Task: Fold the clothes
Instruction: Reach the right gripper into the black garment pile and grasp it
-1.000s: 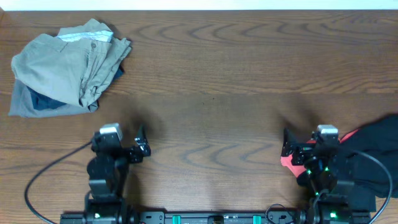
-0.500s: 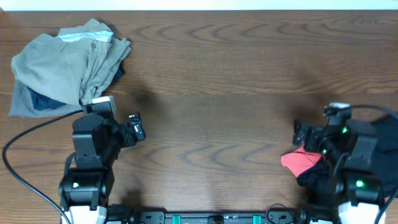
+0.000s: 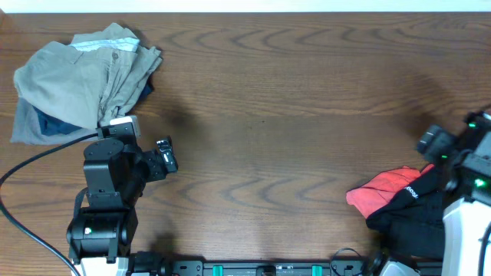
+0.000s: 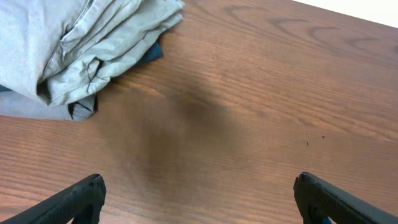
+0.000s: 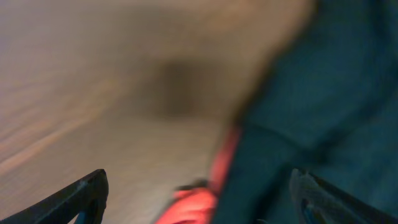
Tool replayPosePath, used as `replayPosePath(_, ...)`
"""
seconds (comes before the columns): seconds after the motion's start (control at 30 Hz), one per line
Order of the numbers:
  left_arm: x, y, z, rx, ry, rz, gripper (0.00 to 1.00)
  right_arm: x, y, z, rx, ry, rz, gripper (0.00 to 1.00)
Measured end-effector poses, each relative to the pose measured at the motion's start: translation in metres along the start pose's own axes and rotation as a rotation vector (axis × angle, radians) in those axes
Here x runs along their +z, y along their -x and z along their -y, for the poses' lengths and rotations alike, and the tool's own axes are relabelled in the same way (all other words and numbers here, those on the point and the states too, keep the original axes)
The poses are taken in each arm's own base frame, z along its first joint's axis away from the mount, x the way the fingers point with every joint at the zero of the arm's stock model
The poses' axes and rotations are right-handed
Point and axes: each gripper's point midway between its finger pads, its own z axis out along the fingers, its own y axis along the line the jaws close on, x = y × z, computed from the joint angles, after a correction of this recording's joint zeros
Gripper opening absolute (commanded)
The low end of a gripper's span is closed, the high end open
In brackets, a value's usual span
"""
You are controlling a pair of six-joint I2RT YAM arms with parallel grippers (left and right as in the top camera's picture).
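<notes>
Black shirt (image 3: pixel 418 226), heaped over a red tee (image 3: pixel 380 193) at the table's (image 3: pixel 261 92) near right, lies just under the right gripper (image 5: pixel 196 186), jaws wide and empty; the left gripper (image 4: pixel 199 190), equally agape, sits well apart.

Robot lab, wooden table (image 3: pixel 307 84), cabled arms (image 3: pixel 106 180)

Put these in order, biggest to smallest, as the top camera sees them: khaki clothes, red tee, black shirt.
1. khaki clothes, clearly the biggest.
2. black shirt, but it is only partly in view, so this place is unsure.
3. red tee, partly covered by the black shirt.
</notes>
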Motion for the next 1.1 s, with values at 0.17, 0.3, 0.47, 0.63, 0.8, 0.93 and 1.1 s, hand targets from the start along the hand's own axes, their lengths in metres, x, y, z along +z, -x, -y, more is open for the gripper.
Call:
replayPosePath(0.17,0.0,0.0,0.0,0.0,0.0,-0.002,0.98,0.027,-0.008,0.083,0.23,-0.237,-0.06,0.89)
replayPosePath(0.3,0.0,-0.001,0.0,0.0,0.001,-0.006,0.98,0.04,-0.019,0.137,0.387,-0.359,-0.086,0.87)
replayPosePath(0.47,0.0,-0.004,-0.001,-0.001,0.004,-0.016,0.98,0.058,-0.022,0.179,0.537,-0.396,-0.058,0.86)
replayPosePath(0.63,0.0,-0.005,-0.001,-0.002,0.004,-0.02,0.98,0.07,-0.019,0.194,0.575,-0.396,-0.03,0.8)
replayPosePath(0.8,0.0,-0.005,-0.001,-0.001,0.005,-0.021,0.98,0.086,-0.02,0.201,0.578,-0.389,-0.025,0.77)
replayPosePath(0.93,0.0,-0.005,-0.001,-0.001,0.004,-0.021,0.98,0.1,-0.028,0.202,0.56,-0.387,-0.054,0.64)
replayPosePath(1.1,0.0,-0.005,-0.001,-0.001,0.005,-0.022,0.98,0.112,-0.032,0.204,0.544,-0.386,-0.064,0.06)
